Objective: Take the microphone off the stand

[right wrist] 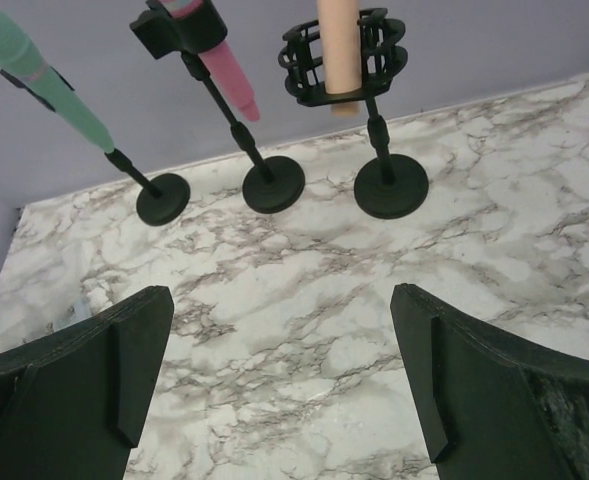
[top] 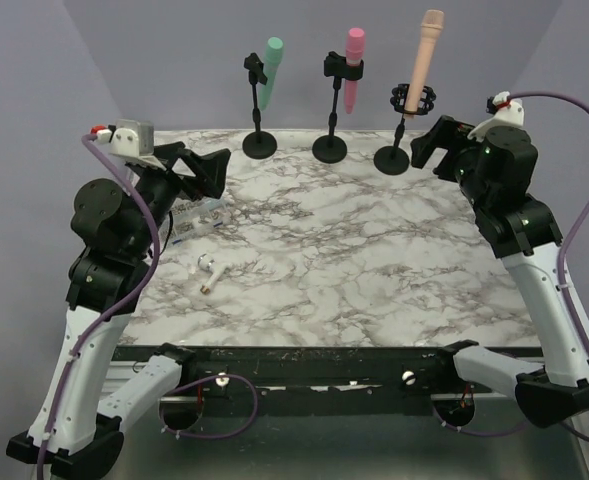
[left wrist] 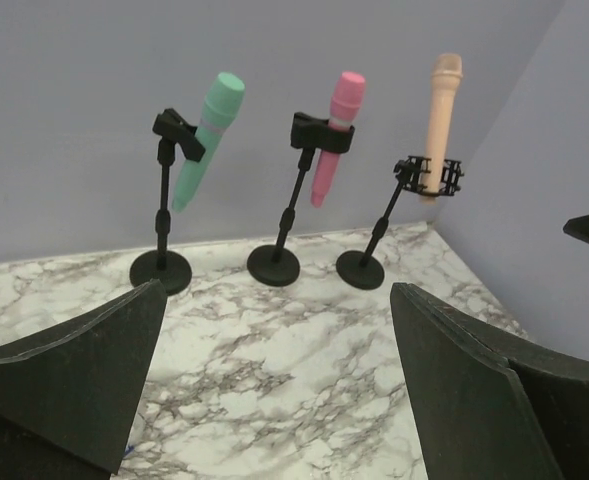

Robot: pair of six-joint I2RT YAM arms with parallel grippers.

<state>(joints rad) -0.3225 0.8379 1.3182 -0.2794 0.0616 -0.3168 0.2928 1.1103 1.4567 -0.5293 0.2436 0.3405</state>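
Three microphones stand in black stands along the table's back edge: a green one (top: 270, 70), a pink one (top: 354, 65) and a peach one (top: 424, 55) in a round cage clip (top: 414, 99). My left gripper (top: 209, 172) is open and empty at the back left, apart from the stands. My right gripper (top: 436, 145) is open and empty, just right of the peach microphone's stand base (top: 392, 160). The left wrist view shows the green (left wrist: 206, 135), pink (left wrist: 336, 130) and peach (left wrist: 442, 120) microphones ahead. The right wrist view shows the peach microphone (right wrist: 339, 50) closest.
A small white object (top: 210, 270) lies on the marble table (top: 354, 260) at the left. A clear packet (top: 199, 215) lies by the left arm. A purple wall (top: 174, 60) rises right behind the stands.
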